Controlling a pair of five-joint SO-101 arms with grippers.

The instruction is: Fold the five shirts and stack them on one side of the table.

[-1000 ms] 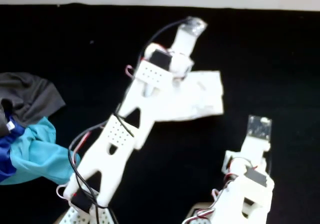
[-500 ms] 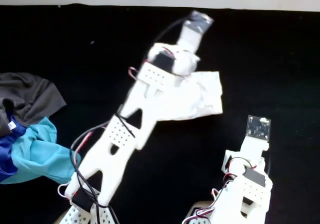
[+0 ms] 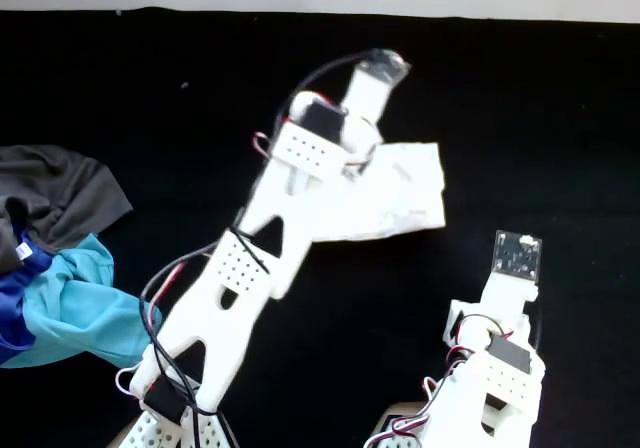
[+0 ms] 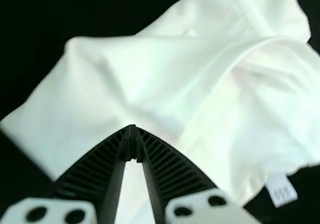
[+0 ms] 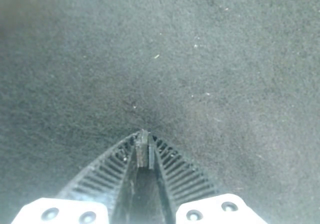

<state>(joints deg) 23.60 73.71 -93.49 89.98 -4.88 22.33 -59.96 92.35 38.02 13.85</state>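
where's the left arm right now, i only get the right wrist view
Observer: stretched out to mid-table, left gripper over the white shirt.
Operator: is it open
Observer: no, shut, tips together with the white cloth right under them.
Operator: and the other shirts
Observer: a pile of grey, blue and teal ones, unfolded, at the table edge on the left arm's side.
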